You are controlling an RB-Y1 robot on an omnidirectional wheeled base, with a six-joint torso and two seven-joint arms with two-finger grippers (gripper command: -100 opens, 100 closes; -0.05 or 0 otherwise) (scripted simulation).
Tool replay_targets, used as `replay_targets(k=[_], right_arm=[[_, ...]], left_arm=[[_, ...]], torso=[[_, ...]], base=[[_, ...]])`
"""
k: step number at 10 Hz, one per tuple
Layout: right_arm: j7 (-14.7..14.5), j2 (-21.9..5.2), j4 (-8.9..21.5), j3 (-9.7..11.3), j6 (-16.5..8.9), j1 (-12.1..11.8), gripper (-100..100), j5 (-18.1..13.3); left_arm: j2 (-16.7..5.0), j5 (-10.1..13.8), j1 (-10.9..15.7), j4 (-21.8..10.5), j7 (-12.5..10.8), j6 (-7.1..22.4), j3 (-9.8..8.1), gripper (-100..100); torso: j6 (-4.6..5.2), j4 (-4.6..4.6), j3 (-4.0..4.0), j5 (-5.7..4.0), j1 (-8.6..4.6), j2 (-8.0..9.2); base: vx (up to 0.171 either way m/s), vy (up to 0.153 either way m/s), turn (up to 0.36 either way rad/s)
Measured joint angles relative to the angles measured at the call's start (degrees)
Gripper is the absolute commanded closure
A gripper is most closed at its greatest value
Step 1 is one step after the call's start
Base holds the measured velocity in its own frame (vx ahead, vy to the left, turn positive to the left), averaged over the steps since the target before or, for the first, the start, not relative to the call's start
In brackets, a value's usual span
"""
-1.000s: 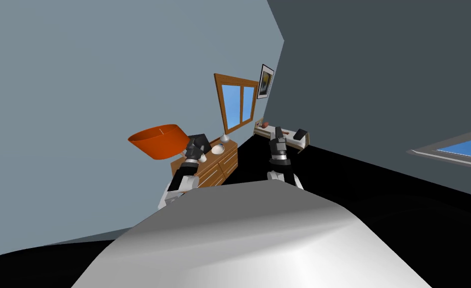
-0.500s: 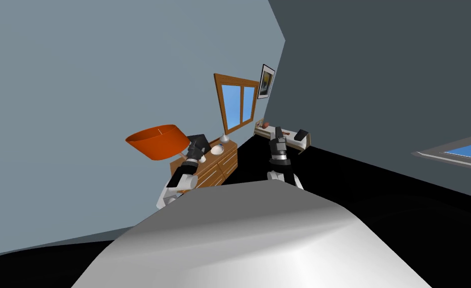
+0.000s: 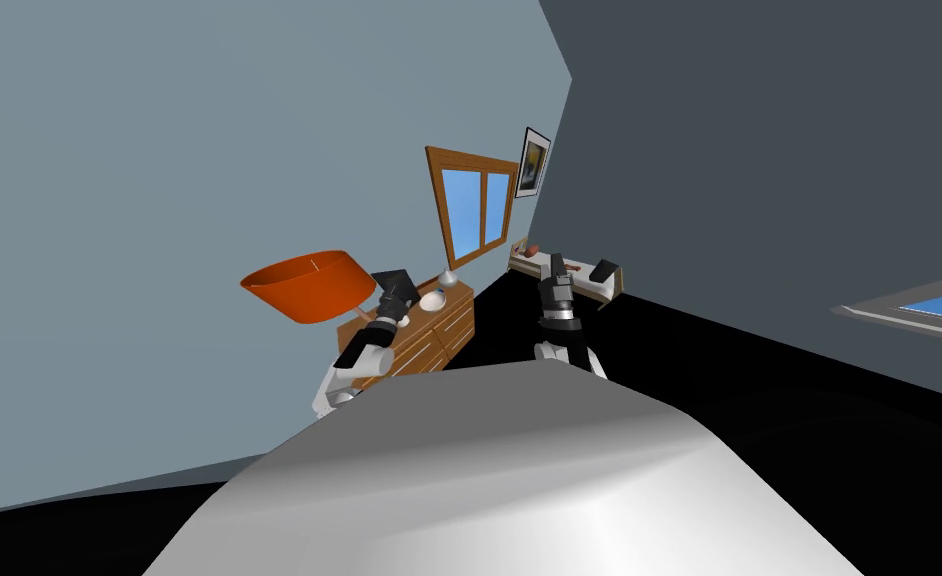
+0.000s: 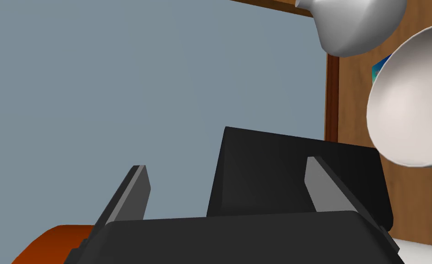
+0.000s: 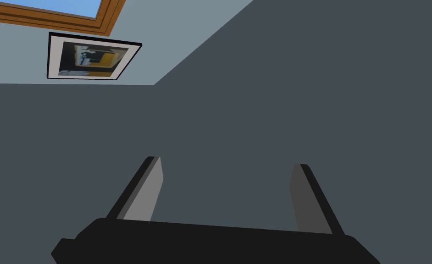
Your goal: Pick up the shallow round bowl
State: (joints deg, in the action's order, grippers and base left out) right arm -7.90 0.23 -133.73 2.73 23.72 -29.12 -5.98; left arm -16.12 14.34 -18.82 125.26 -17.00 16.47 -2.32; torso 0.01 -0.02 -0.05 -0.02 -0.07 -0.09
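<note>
The shallow round bowl (image 4: 410,98) is white and lies on a wooden dresser (image 3: 437,328); the head view shows the bowl (image 3: 433,297) small on the dresser's top. My left gripper (image 4: 226,176) is open, with nothing gripped. The bowl lies past its right finger, outside the gap. A black slab (image 4: 274,176) stands upright just beyond the fingers (image 4: 135,190). In the head view the left gripper (image 3: 399,298) hovers at the dresser's near end, beside the bowl. My right gripper (image 5: 224,183) is open and empty, and the right gripper (image 3: 557,268) is held out ahead in the head view.
An orange lampshade (image 3: 307,286) hangs close to my left forearm. A grey rounded vase (image 4: 352,23) stands beyond the bowl. A wood-framed window (image 3: 474,205) is set in the wall behind the dresser. A low table (image 3: 569,272) with small things stands farther off.
My left hand has stayed almost where it was at the dresser's near end. The orange shade now sits a little further left. The right arm has held still.
</note>
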Motion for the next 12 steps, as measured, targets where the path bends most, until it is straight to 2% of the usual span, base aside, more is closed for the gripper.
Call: replay_targets(k=[10, 12], right_arm=[[0.0, 0.0, 0.0, 0.0, 0.0, 0.0, 0, 0.0], [0.0, 0.0, 0.0, 0.0, 0.0, 0.0, 0, 0.0]], left_arm=[[-2.4, 3.3, 2.4, -2.3, -4.7, 15.6, -2.33, -100], [-2.6, 3.8, 3.1, -3.7, -5.7, 18.7, -2.58, -100]], torso=[[0.0, -0.03, -0.1, -0.03, -0.13, -0.18], [0.0, -0.04, -0.09, -0.02, -0.09, -0.16]], base=[[0.045, -0.038, 0.004], [0.056, -0.044, -0.006]])
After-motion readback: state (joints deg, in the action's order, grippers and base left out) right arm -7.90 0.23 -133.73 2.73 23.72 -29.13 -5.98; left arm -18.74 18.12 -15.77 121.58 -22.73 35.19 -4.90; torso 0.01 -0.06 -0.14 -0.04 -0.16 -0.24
